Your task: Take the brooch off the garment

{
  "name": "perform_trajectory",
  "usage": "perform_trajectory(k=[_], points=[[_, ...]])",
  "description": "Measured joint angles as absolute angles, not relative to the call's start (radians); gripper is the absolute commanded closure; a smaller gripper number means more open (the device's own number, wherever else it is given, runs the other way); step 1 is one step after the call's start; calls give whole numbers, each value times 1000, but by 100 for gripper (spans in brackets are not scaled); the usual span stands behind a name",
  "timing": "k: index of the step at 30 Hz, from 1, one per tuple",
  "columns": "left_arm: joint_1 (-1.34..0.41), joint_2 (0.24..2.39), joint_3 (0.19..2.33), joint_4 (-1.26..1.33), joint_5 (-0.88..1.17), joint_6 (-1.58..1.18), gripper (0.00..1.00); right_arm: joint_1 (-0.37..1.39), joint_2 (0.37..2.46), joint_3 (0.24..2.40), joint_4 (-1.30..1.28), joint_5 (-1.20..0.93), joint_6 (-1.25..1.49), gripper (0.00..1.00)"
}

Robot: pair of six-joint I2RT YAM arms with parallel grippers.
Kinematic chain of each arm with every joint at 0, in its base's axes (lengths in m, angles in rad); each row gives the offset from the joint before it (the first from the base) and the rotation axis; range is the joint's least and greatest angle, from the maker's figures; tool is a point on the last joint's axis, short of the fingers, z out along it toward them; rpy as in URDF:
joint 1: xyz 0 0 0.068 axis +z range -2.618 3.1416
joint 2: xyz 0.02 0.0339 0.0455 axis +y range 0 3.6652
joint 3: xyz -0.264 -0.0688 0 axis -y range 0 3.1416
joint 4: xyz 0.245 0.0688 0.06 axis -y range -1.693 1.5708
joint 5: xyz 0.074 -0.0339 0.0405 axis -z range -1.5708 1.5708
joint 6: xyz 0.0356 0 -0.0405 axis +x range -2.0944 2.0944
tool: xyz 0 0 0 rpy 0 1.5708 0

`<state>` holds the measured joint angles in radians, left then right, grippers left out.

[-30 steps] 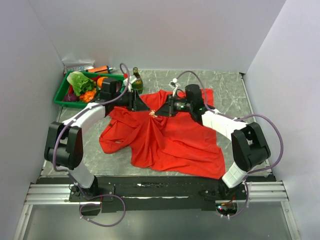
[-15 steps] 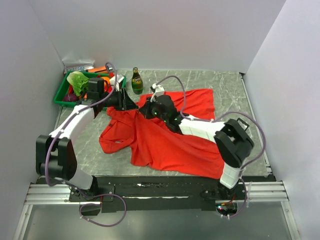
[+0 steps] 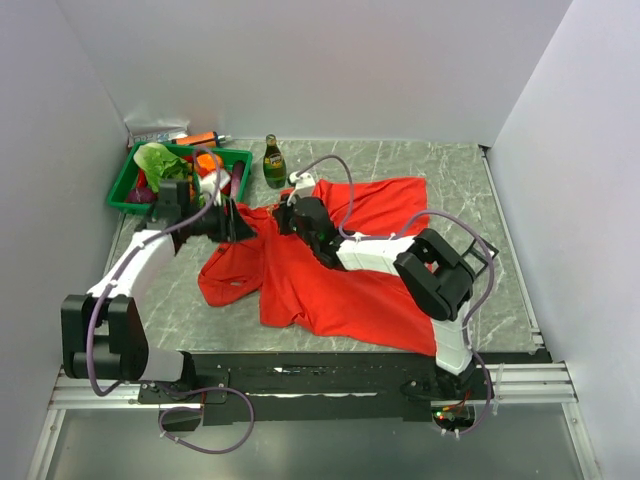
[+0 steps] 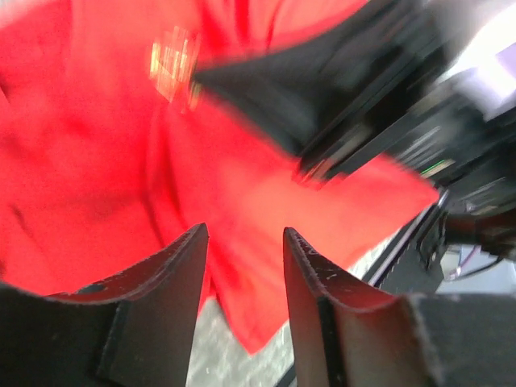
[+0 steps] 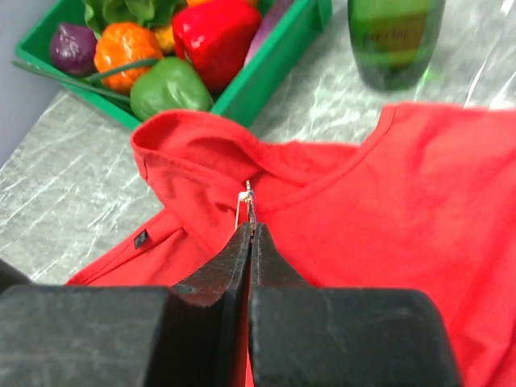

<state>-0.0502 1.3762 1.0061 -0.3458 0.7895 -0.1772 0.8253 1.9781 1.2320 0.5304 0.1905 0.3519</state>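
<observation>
Overhead view: a grey marbled counter (image 3: 460,190) carries the red garment (image 3: 330,280), spread crumpled across its middle. A green tray (image 3: 122,188) of vegetables and a green bottle (image 3: 273,162) stand beyond the collar. Both arms reach in, and the left end effector (image 3: 232,222) and right end effector (image 3: 283,215) lie near each other at the neckline. The brooch is too small to find from here.

Right wrist view: the fingers are pressed together, and the thin gold brooch (image 5: 246,205) juts from their tip against the folded collar. Whether it is free of the cloth cannot be told.

Left wrist view, motion-blurred: the left fingers (image 4: 181,266) stand partly apart, gripping nothing. The brooch is a gold smear.
</observation>
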Motion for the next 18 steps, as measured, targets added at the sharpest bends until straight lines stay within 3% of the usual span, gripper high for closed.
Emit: perform_trajectory(k=[6, 12, 18], points=[[-115, 1402, 834, -222, 735, -179, 47, 792, 1920, 1230, 490, 184, 314, 100], [-190, 1456, 844, -111, 708, -227, 49, 766, 1905, 1264, 494, 202, 297, 100], [-175, 1421, 990, -250, 710, -165, 45, 745, 1892, 1318, 498, 58, 242, 100]])
